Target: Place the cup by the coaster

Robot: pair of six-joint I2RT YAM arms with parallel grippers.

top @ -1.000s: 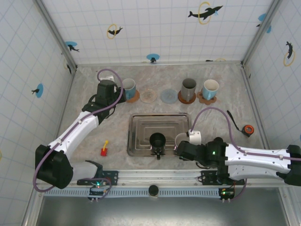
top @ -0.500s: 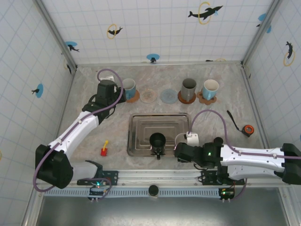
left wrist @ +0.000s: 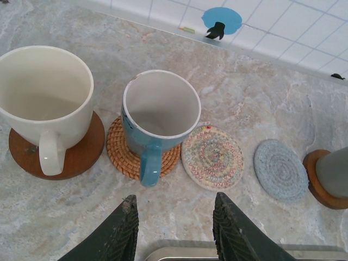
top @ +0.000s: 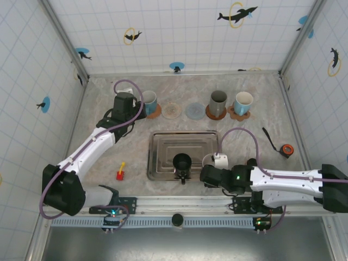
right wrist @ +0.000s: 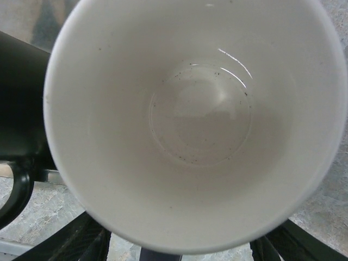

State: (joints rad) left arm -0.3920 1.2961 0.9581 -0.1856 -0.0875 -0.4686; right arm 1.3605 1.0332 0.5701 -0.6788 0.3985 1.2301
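1. The table (top: pixel 109 147) carries a row of coasters along its far edge and a metal tray (top: pixel 163 147) towards the middle of its near edge.
2. The right gripper (top: pixel 211 173) sits just off the tray's near right corner. Its jaws stand part open, one either side of the white cup (top: pixel 210 160). I cannot tell whether they press on it.
3. The left gripper (left wrist: pixel 176 228) hangs spread and empty, close to the far edge towards the left, above the row.
4. The white cup stands upright at the tray's right edge, mouth up, just beside a black cup (top: pixel 182 161) on the tray.
5. Two coasters lie bare: a multicoloured coaster (left wrist: pixel 212 157) and a blue-grey coaster (left wrist: pixel 281 169), side by side between occupied ones.
6. The move turns on this: the bare coasters lie straight beyond the tray, towards the far edge, well apart from the cup. The right arm is nearer the cup and looks the one to carry it.
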